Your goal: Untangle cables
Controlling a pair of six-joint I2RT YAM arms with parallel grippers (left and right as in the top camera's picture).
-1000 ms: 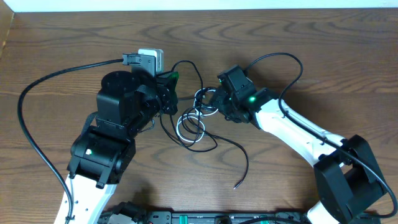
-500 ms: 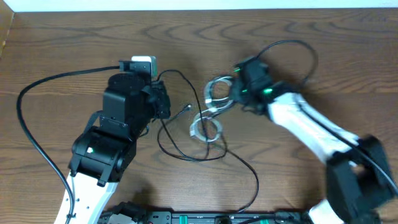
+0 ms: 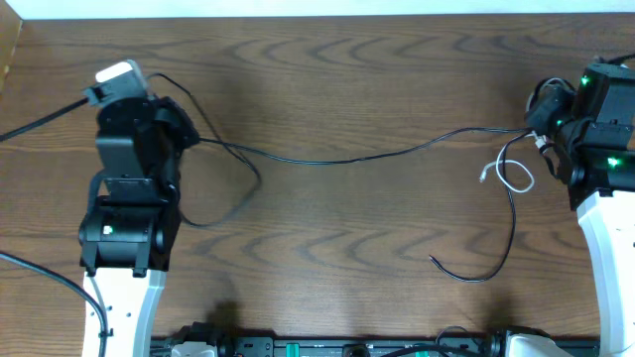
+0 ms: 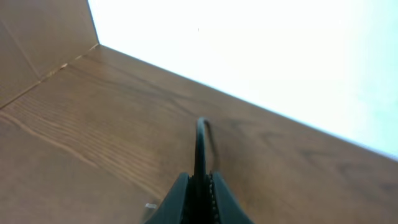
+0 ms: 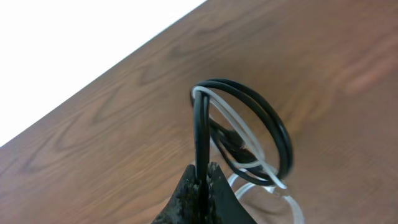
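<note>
The black cable [image 3: 337, 159], thin, light & limp, is strung across the worktop [image 3: 347, 59] btwn left pincer [image 3: 189, 134] and right pincer [image 3: 541, 124], both clamped shut on it; the white cable [image 3: 516, 177] is looped w/ its coils just beside the right one, so its plug end [image 3: 483, 178] is judged the best hold.

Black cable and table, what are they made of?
Black cable: likely a plastic or rubber sheath, smooth and slightly shiny; it bends in soft curves. Table: wood or wood-look laminate, matte brown; wavy grain lines show.

left arm [image 3: 129, 208] and right arm [image 3: 603, 223]: black housings, white links, green lights.
</note>
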